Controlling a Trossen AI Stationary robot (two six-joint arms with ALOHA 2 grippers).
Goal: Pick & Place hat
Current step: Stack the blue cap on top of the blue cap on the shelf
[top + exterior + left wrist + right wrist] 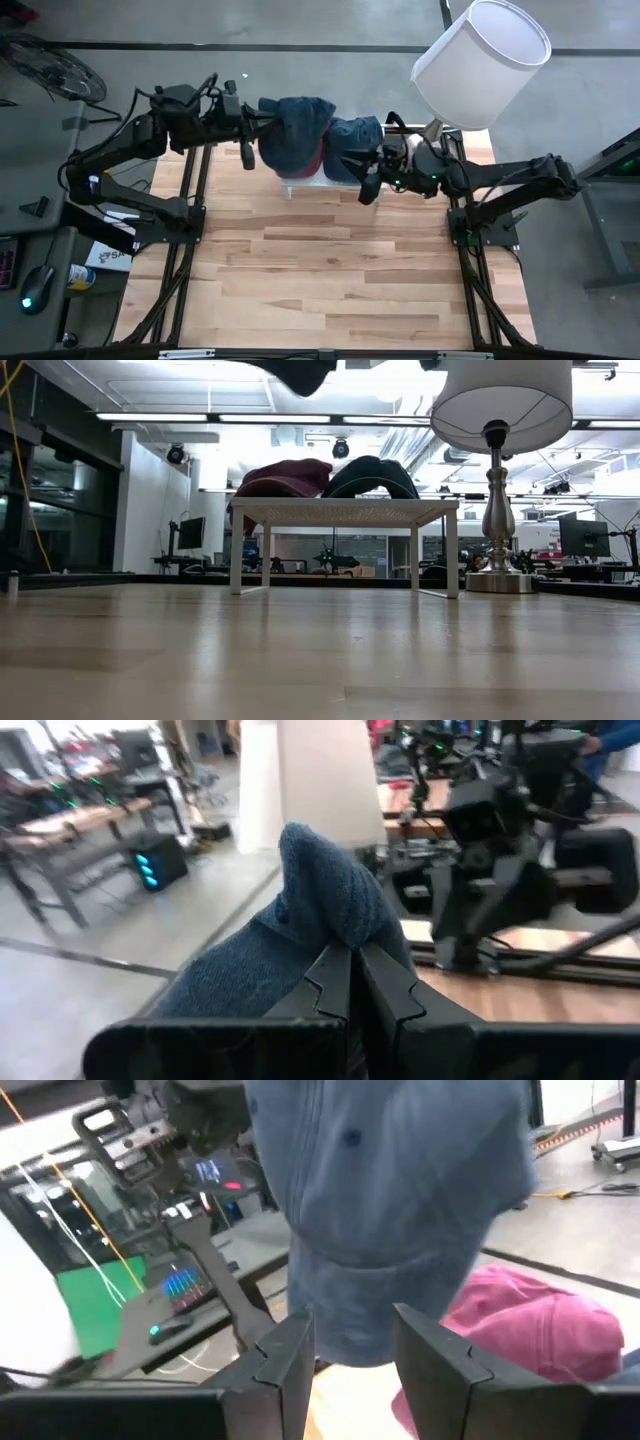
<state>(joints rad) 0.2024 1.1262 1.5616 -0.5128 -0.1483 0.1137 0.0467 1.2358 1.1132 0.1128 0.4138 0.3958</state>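
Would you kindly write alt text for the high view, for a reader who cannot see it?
Seen from above, the left gripper holds a blue hat lifted over a small white stand at the wooden table's far edge. The right gripper hovers open beside a second blue hat, with a white-shaded lamp behind it.

A lamp with a white shade and a metal foot stands at the far right of the wooden table. A computer mouse lies on a desk at left.
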